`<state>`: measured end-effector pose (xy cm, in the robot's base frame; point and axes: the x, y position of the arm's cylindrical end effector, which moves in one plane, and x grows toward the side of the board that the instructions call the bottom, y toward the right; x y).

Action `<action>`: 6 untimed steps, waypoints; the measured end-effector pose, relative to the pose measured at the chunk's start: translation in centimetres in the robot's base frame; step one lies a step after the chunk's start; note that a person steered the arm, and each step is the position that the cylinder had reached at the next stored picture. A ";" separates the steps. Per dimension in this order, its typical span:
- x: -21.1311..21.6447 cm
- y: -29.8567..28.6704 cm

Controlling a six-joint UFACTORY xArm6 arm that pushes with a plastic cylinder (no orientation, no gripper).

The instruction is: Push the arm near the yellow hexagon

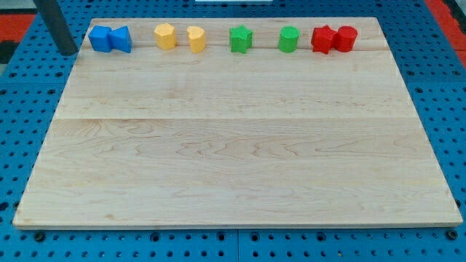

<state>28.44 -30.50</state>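
The yellow hexagon (166, 36) stands in a row of blocks along the view's top edge of the wooden board (233, 145). A second yellow block (196, 38), rounder, stands just to its right. My rod comes down at the view's top left, and my tip (68, 52) rests just off the board's top-left corner, left of the two blue blocks (111, 38). The tip is well to the left of the yellow hexagon, with the blue blocks between them.
Further right in the row stand a green star-like block (240, 38), a green cylinder (288, 39), and two red blocks (334, 38) touching each other. A blue pegboard (29, 109) surrounds the board.
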 end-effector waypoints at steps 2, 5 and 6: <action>-6.4 0.3; -8.9 15.0; -8.5 16.0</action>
